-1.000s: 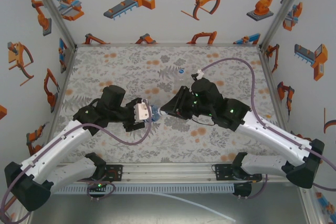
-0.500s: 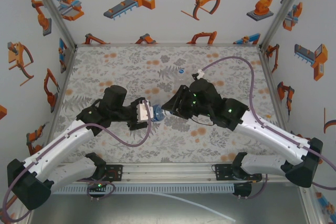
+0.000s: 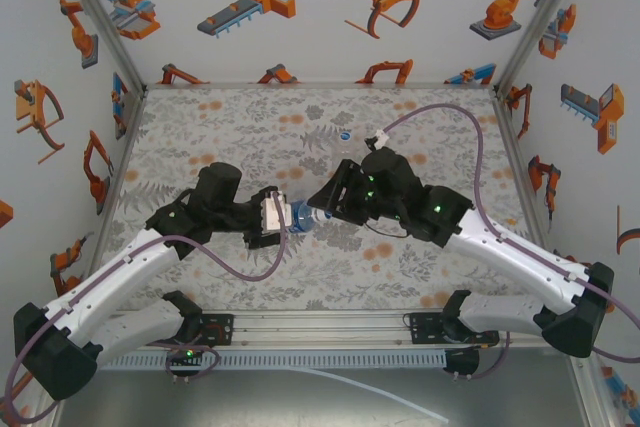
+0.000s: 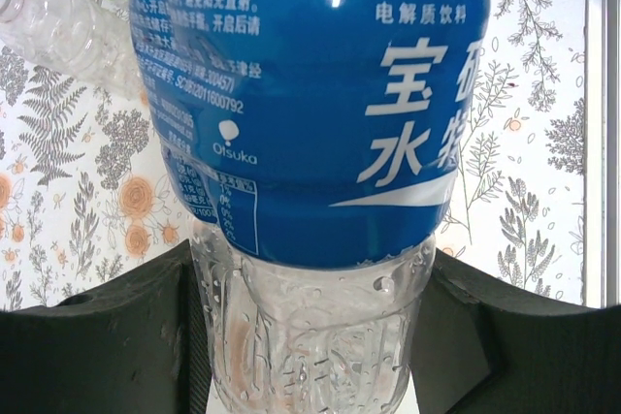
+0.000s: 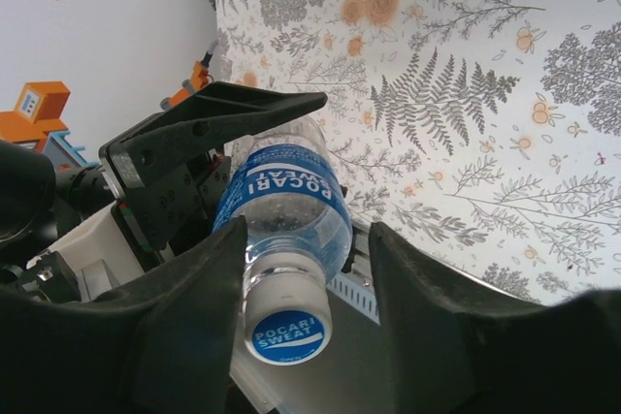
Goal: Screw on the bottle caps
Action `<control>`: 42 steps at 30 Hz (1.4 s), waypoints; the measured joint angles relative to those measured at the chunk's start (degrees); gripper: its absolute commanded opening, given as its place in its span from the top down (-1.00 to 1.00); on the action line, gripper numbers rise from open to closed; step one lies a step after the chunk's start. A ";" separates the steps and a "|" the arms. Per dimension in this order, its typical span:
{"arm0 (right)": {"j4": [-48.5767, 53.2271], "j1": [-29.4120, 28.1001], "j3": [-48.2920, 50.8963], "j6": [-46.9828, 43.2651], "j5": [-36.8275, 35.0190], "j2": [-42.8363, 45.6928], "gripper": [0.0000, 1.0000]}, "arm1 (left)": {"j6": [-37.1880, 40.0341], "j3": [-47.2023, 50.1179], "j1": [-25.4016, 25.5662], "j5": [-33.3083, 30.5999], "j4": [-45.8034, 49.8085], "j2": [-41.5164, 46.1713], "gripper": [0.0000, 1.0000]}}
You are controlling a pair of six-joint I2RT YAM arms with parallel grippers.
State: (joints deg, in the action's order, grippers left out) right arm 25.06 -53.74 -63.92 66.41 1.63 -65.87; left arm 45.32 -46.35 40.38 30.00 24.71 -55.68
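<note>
1. Lying sideways above the bench [image 5: 466,94], the blue-labelled bottle [image 4: 310,113] is being pinched by the left claw [image 4: 310,336].
2. Its cap [image 5: 284,329], on the neck, is being straddled by the right claw [image 5: 309,235], jaws spread and not pinching.
3. A loose cap is possibly being left; cross-threading is being risked if it is re-gripped crookedly.
4. Slipping of the bottle is being risked under twisting.

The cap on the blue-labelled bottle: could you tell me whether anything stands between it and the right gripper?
Nothing visible does. The cap sits on the blue-label bottle, right between the open jaws of the right gripper. The left gripper holds the bottle's body further down, clear of the cap.
</note>
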 measured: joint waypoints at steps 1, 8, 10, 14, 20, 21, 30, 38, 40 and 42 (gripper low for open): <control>0.04 0.04 -0.17 -0.96 -0.04 0.00 -0.18 | 0.00 0.00 0.00 0.11 -0.11 0.00 1.00; 0.46 0.04 -5.03 -13.38 -1.22 0.02 -0.32 | -0.02 0.00 0.00 1.60 -1.05 0.00 1.00; 0.46 0.04 -6.93 -18.93 -1.22 0.17 -0.32 | 0.00 0.00 0.04 1.97 -1.09 0.00 1.00; 0.57 0.11 -9.81 -34.69 2.08 1.70 -0.23 | 0.00 0.00 0.07 2.64 -1.09 0.00 1.00; 2.60 0.15 -10.82 -60.67 14.71 5.86 -0.20 | 0.00 0.00 0.07 3.37 -1.07 0.00 1.00; 3.17 0.15 -10.80 -65.13 17.00 6.56 -0.19 | 0.00 0.00 0.07 3.56 -1.05 0.00 1.00; 3.58 0.15 -2.97 -87.82 27.50 10.21 -0.11 | 0.00 0.00 0.09 5.33 -0.92 0.00 1.00; 0.04 0.13 0.00 -90.51 27.43 9.57 -0.09 | 0.00 0.00 0.11 7.15 -0.92 0.00 1.00; -0.87 0.13 0.02 -90.51 27.32 9.57 -0.07 | 0.00 0.00 0.11 7.34 -0.92 0.00 1.00; -1.57 0.13 0.04 -90.51 27.32 9.57 -0.05 | 0.00 0.00 0.11 7.45 -0.92 0.00 1.00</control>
State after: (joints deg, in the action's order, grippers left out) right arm 23.49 -53.60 -63.88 -24.10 28.95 -56.29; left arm 45.32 -46.35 40.49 37.45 23.79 -55.68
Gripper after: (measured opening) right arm 0.536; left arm 0.603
